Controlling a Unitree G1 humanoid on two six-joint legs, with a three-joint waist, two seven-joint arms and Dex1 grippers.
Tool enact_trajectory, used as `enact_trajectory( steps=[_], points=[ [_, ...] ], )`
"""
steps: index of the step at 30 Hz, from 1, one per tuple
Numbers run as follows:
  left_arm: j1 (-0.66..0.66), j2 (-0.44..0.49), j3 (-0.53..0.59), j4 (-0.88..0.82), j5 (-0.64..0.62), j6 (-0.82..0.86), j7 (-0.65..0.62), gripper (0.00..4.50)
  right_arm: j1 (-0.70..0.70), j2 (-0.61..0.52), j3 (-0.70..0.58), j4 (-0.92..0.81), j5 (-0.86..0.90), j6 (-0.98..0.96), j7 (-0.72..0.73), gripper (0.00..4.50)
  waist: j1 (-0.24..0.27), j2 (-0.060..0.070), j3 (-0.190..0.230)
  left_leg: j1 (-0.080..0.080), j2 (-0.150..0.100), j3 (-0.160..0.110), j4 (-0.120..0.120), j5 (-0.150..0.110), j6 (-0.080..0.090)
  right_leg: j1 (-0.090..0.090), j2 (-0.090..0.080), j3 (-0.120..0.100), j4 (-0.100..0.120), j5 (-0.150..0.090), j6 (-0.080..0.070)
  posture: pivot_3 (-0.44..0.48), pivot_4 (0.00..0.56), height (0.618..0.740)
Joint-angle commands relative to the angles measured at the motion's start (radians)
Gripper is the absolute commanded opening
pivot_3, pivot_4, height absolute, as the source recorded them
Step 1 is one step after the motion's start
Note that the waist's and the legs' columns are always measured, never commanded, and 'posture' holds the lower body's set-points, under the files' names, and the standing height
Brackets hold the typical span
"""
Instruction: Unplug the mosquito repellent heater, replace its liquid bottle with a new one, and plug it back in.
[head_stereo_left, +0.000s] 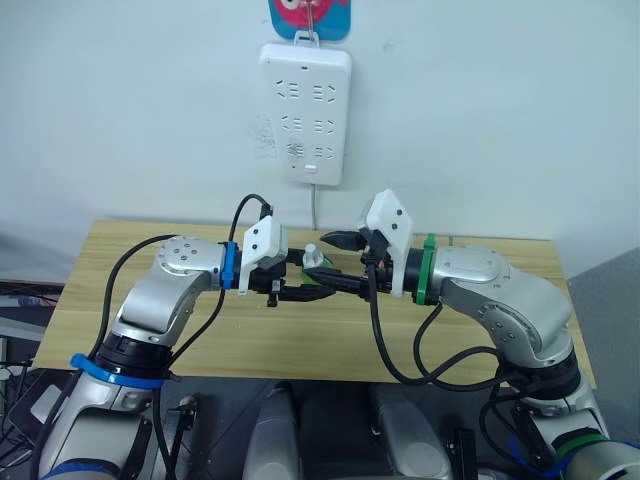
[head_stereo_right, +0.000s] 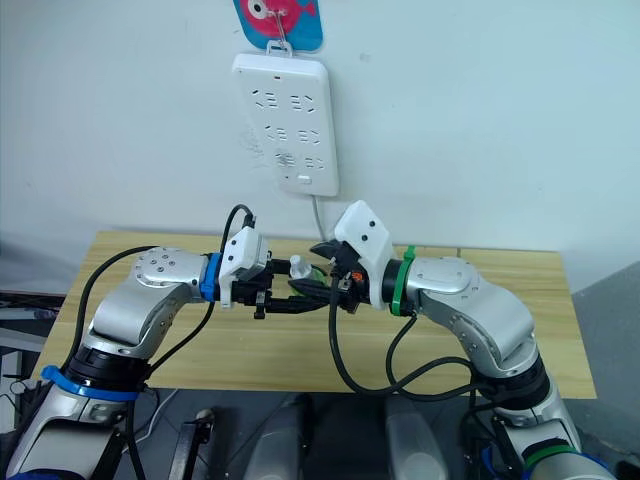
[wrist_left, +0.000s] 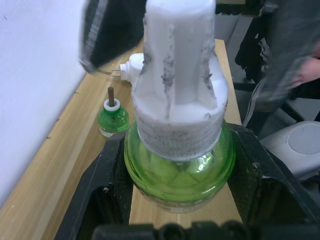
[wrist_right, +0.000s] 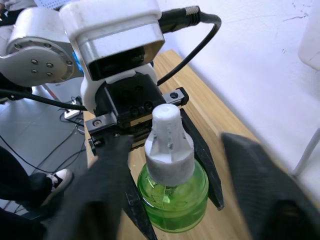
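The left gripper (wrist_right: 165, 195) is pinching a green bottle (wrist_right: 172, 197) by its round belly, one black finger on each side, and holds it upright above the wooden table (head_stereo_left: 300, 345). The bottle has a tall white cap (wrist_left: 175, 90) on top. The right gripper (wrist_right: 175, 165) faces it from the other side with its two fingers spread apart around the cap, not touching it.

Beyond the left gripper's fingers, on the table near the wall, lies the heater (wrist_left: 134, 67), a small white unit on its side with its prongs showing, so it is already unplugged. Just beside it stands a second green bottle (wrist_left: 112, 117) with a bare dark wick and no cap. The power strip (head_stereo_left: 305, 110) hangs on the wall above both grippers.

The held bottle looks light, small and stiff, but its smooth round surface is probably slippery, so the grip on the widest part of the belly is the safe one. The cap has ribs and a rough band, which should give the right fingers good friction for twisting. I think the wick under the cap is fragile and should not be squeezed.
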Motion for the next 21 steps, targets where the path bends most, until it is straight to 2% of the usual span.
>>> enact_trajectory(
  steps=[1,2,3,14,16,17,21],
  points=[
    [-0.017,-0.003,0.013,-0.026,-0.013,-0.007,-0.013,2.26,-0.004,-0.014,0.028,-0.011,-0.028,-0.061,0.015,1.35,0.000,0.000,-0.002,0.000,0.000,0.000,0.000,0.000,0.000,0.000,0.000,0.000,0.000,0.000,0.000,-0.130,0.192,0.725],
    [-0.019,-0.003,0.012,-0.023,-0.011,-0.011,-0.016,2.26,-0.003,-0.016,0.032,-0.008,-0.032,-0.070,0.016,1.04,0.000,0.000,-0.003,0.000,0.000,0.000,0.000,0.000,0.000,0.000,0.000,0.000,0.000,0.000,0.000,-0.131,0.189,0.725],
    [-0.021,-0.002,0.011,-0.022,-0.010,-0.014,-0.021,2.26,-0.002,-0.018,0.037,-0.006,-0.039,-0.080,0.018,1.01,0.000,0.000,-0.005,0.000,0.000,0.000,0.001,0.000,0.000,0.000,0.000,0.000,0.001,0.000,0.000,-0.131,0.189,0.725],
    [-0.022,-0.036,0.041,0.055,-0.002,-0.113,-0.026,2.26,0.019,-0.035,0.017,0.012,-0.043,-0.160,0.046,1.01,0.000,0.000,-0.026,0.000,0.000,0.000,0.002,0.000,0.000,0.000,0.000,0.000,0.002,0.000,-0.001,-0.135,0.182,0.725],
    [-0.024,-0.033,0.042,0.089,0.034,-0.164,-0.014,2.98,0.021,-0.039,0.004,0.017,-0.038,-0.177,0.054,1.01,0.000,0.000,-0.027,0.000,0.000,0.000,0.002,0.000,0.001,0.000,0.000,0.000,0.003,0.001,-0.002,-0.139,0.181,0.725],
    [-0.021,-0.027,0.044,0.089,0.021,-0.141,-0.020,3.18,0.022,-0.040,-0.003,0.020,-0.035,-0.184,0.057,1.01,0.000,0.000,-0.028,0.001,0.000,0.000,0.002,0.001,0.001,0.000,0.000,0.000,0.003,0.001,-0.002,-0.139,0.181,0.725],
    [-0.006,-0.042,0.079,0.049,-0.065,-0.032,0.005,3.22,0.024,-0.043,-0.019,0.027,-0.031,-0.208,0.064,1.01,-0.001,0.000,-0.030,0.001,0.000,0.000,0.002,0.001,0.001,0.000,0.000,0.000,0.004,0.002,-0.002,-0.140,0.180,0.725]
  ],
)
